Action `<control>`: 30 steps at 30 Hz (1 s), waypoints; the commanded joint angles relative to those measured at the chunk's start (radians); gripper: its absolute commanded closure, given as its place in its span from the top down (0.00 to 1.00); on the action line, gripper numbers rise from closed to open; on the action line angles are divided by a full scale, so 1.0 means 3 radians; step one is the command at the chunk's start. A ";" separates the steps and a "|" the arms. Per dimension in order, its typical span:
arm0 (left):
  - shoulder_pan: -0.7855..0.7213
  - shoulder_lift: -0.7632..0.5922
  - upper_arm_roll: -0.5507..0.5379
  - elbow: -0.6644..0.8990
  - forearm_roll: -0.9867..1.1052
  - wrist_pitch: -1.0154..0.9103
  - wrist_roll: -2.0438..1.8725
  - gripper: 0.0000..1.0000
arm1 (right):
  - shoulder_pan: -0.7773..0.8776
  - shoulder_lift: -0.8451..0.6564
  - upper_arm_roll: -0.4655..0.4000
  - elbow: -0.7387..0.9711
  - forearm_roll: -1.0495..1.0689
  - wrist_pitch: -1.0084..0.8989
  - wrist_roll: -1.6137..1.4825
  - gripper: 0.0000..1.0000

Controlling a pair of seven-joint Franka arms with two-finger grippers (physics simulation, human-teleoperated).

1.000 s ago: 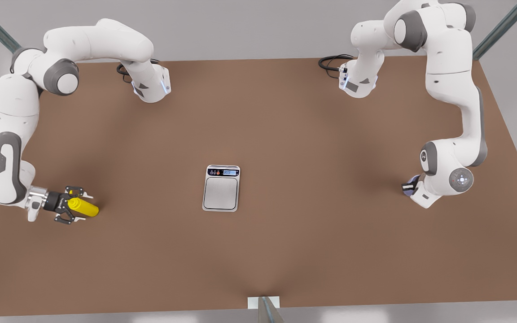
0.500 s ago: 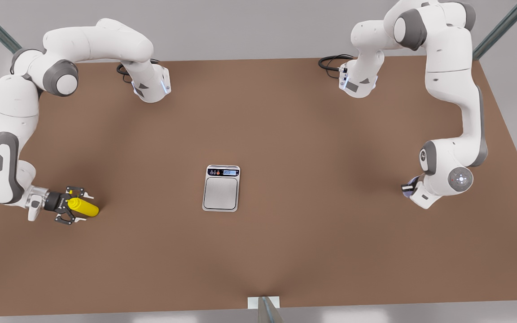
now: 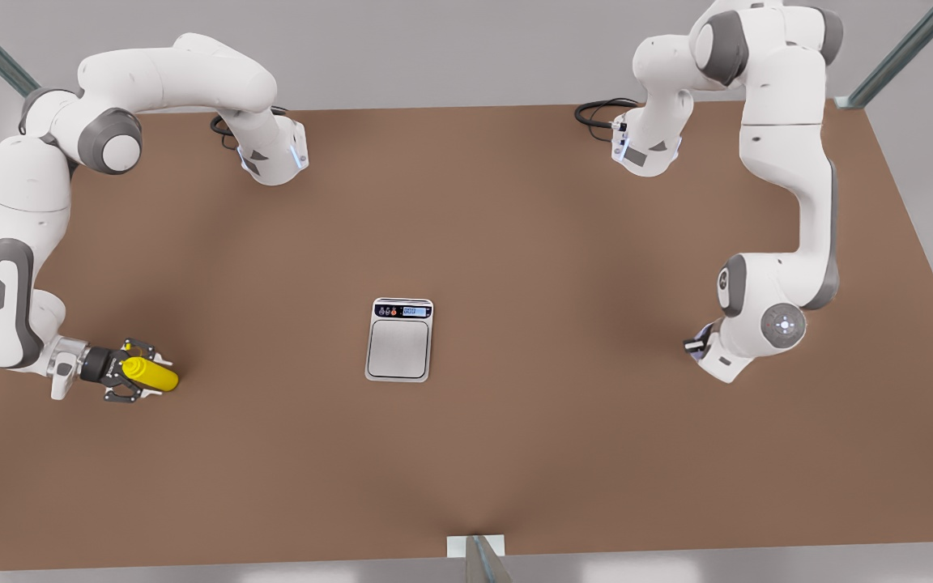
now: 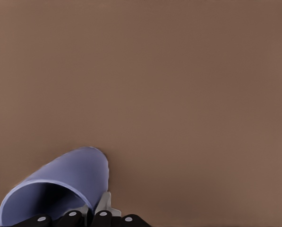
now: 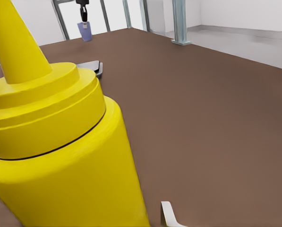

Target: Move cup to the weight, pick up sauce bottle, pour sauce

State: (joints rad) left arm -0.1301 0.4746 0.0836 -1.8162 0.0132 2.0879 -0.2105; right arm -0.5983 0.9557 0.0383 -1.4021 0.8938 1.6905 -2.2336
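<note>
The yellow sauce bottle (image 3: 151, 374) stands upright on the table near the front view's left edge. My right gripper (image 3: 136, 374) is open and straddles it, and beside the bottle (image 5: 60, 156) a white fingertip (image 5: 170, 213) shows a thin gap. My left gripper (image 3: 697, 344), at the front view's right, is shut on the lavender cup (image 3: 706, 330). The cup (image 4: 60, 182) shows its open mouth, with a finger pad (image 4: 103, 208) against its wall. In the right wrist view the cup (image 5: 84, 32) hangs above the table. The weight (image 3: 399, 340) lies at the table's middle.
Both arm bases (image 3: 272, 158) (image 3: 649, 150) stand at the table's far edge with black cables. Bare brown tabletop lies between each gripper and the scale (image 5: 91, 67). Metal frame posts (image 5: 179, 21) rise beyond the table's edge.
My left arm has carried the cup toward the front view's left, nearer the scale. My right gripper's fingers have drawn in around the bottle, which has not moved.
</note>
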 commanded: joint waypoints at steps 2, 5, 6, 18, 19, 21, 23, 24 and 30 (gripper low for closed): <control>-0.0027 -0.0002 -0.0100 0.0005 -0.0356 0.0005 -0.0147 0.27 | 0.0005 0.0000 0.0000 0.0000 0.0017 0.0000 -0.0005 0.63; -0.0108 -0.0002 -0.0238 0.0036 -0.0356 0.0004 -0.0484 0.27 | 0.0000 0.0000 0.0000 0.0000 0.0032 0.0000 0.0000 0.59; -0.0195 0.0003 -0.0253 0.0061 -0.0356 0.0005 -0.0638 0.27 | 0.0000 0.0000 0.0000 0.0000 0.0032 0.0000 0.0000 0.57; -0.1136 0.0443 -0.0253 0.0879 -0.0627 0.0005 -0.2116 0.26 | 0.0056 -0.0169 0.0010 0.0261 0.0002 -0.0143 0.0512 0.54; -0.1182 0.0519 -0.0258 0.0966 -0.0627 -0.0001 -0.2233 0.26 | 0.0143 -0.0266 0.0010 0.0266 -0.0070 -0.0128 0.0690 0.54; -0.1233 0.0647 -0.0350 0.1232 -0.0627 -0.0001 -0.2514 0.26 | 0.0337 -0.0425 0.0005 0.0271 -0.0152 -0.0092 0.0992 0.54; -0.1254 0.0673 -0.0468 0.1339 -0.0617 -0.0006 -0.2729 0.26 | 0.0491 -0.0460 0.0000 0.0363 -0.0198 -0.0087 0.1222 0.54; -0.1320 0.0673 -0.0473 0.1375 -0.0622 -0.0047 -0.2791 0.26 | 0.0552 -0.0460 0.0000 0.0399 -0.0193 -0.0082 0.1233 0.54; -0.1745 0.1148 -0.0473 0.2270 -0.0606 -0.0318 -0.3475 0.26 | 0.0654 -0.0450 0.0000 0.0404 -0.0193 -0.0026 0.1299 0.54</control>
State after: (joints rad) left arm -0.6609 0.8203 -0.0590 -1.1209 -0.1368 1.9879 -1.2783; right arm -0.4018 0.8207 0.0382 -1.2808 0.8371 1.6867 -1.8438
